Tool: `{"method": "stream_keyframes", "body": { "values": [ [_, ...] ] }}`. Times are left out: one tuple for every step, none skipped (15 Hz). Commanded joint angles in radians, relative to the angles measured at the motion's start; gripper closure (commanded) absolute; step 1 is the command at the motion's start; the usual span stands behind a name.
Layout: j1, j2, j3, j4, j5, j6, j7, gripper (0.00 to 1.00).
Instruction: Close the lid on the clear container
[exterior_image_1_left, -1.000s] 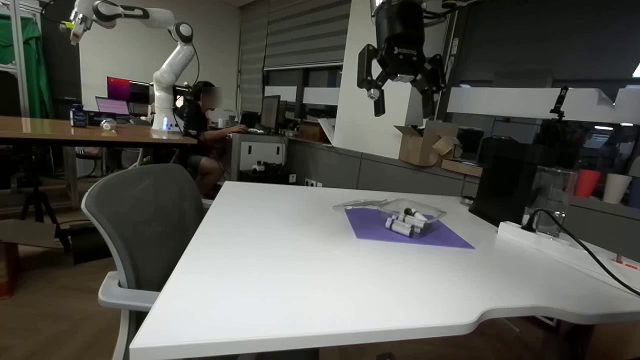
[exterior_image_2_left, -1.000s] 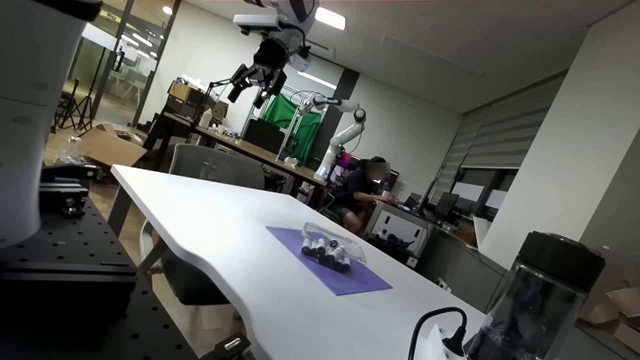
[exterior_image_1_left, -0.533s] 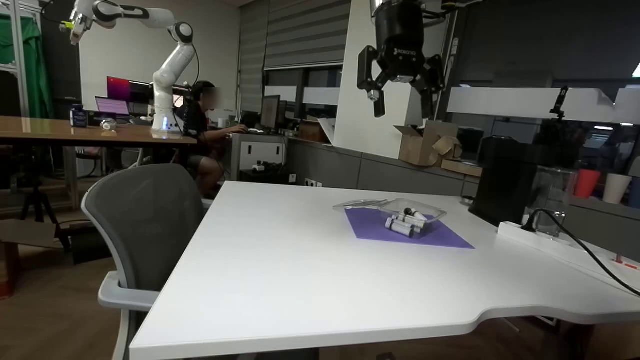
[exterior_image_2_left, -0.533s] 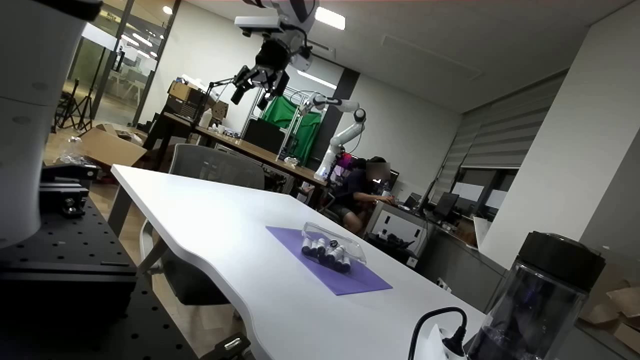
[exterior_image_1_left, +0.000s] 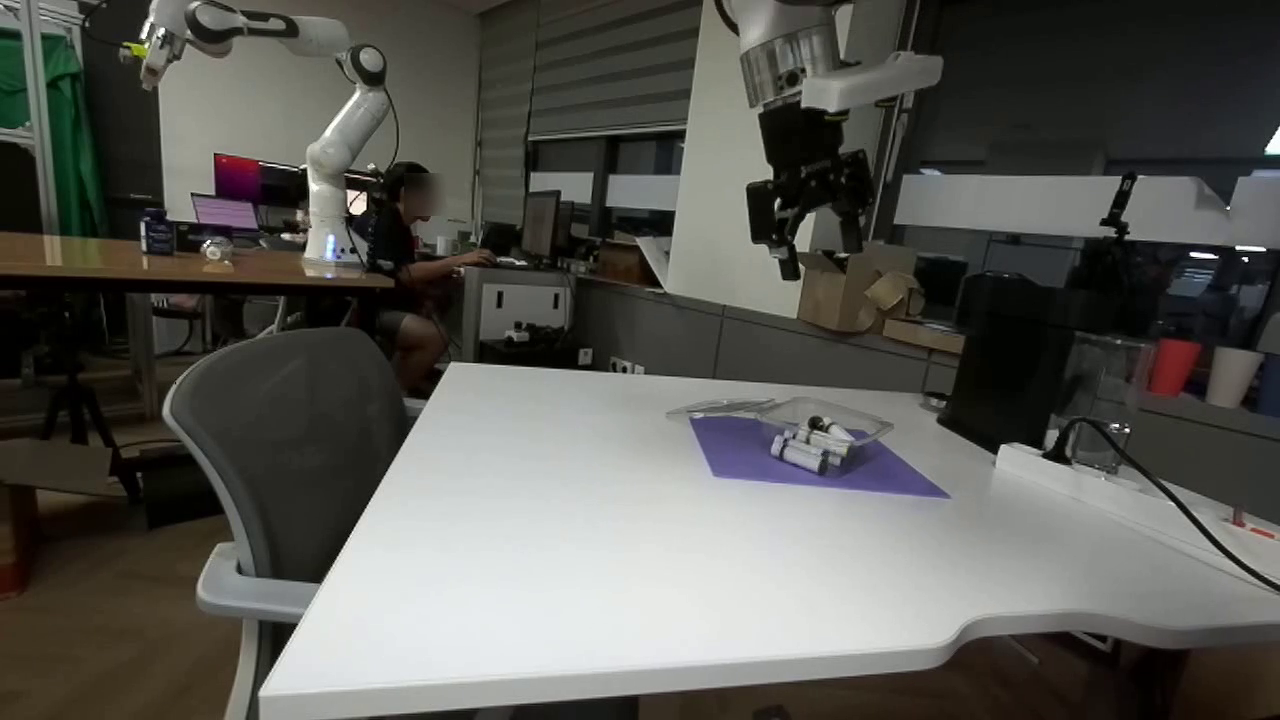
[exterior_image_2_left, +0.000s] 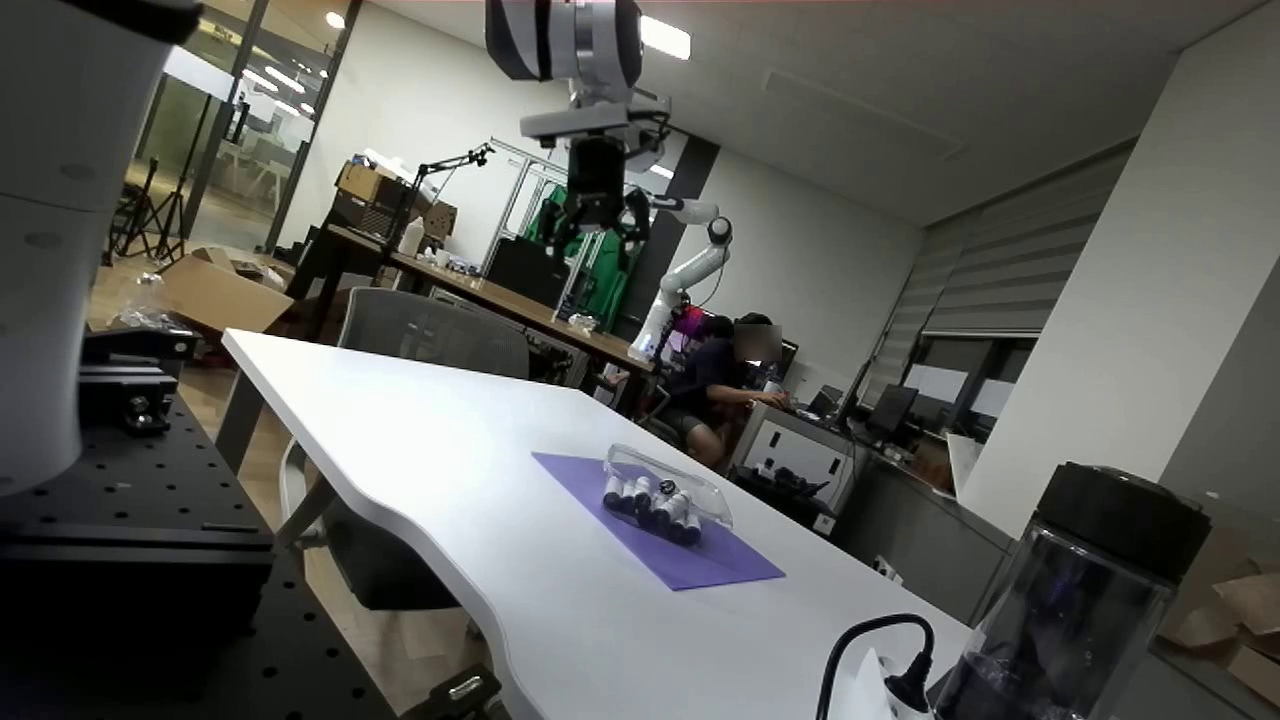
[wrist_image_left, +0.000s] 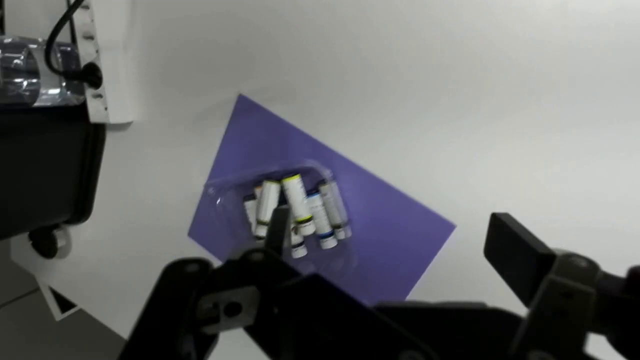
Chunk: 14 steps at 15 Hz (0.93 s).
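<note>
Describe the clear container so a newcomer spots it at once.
On the white table, find the purple mat. The clear container resting there holds several small white cylinders. Unlike the tall clear vessel near the black plug, it is low and wide, with its lid open beside it.

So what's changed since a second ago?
In an exterior view the gripper has swung rightward; in both exterior views it sits lower and has turned. It took hold of nothing and let nothing go. The clear container, its open lid, the white tubes and purple mat stayed put.
</note>
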Motion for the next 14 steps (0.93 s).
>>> {"method": "stream_keyframes", "body": {
  "values": [
    [-0.003, 0.137, -0.048, 0.125, -0.176, 0.042, 0.038, 0.0],
    [-0.001, 0.17, -0.064, 0.159, -0.208, 0.046, 0.044, 0.0],
    [0.002, 0.207, -0.08, 0.201, -0.222, 0.037, 0.039, 0.0],
    [0.01, 0.129, -0.077, 0.106, -0.176, 0.052, 0.005, 0.0],
    [0.011, 0.154, -0.087, 0.127, -0.179, 0.053, 0.0, 0.0],
    [0.011, 0.162, -0.089, 0.128, -0.178, 0.055, -0.002, 0.0],
    [0.013, 0.161, -0.089, 0.126, -0.178, 0.055, -0.002, 0.0],
    [0.017, 0.158, -0.087, 0.124, -0.178, 0.055, -0.002, 0.0],
    [0.019, 0.155, -0.086, 0.123, -0.177, 0.055, -0.002, 0.0],
    [0.021, 0.153, -0.086, 0.123, -0.177, 0.055, -0.001, 0.0],
    [0.021, 0.151, -0.086, 0.122, -0.177, 0.054, -0.001, 0.0],
    [0.021, 0.15, -0.086, 0.122, -0.177, 0.054, -0.001, 0.0],
    [0.021, 0.15, -0.086, 0.121, -0.177, 0.054, -0.001, 0.0],
    [0.021, 0.15, -0.086, 0.121, -0.177, 0.054, -0.001, 0.0]
  ]
}}
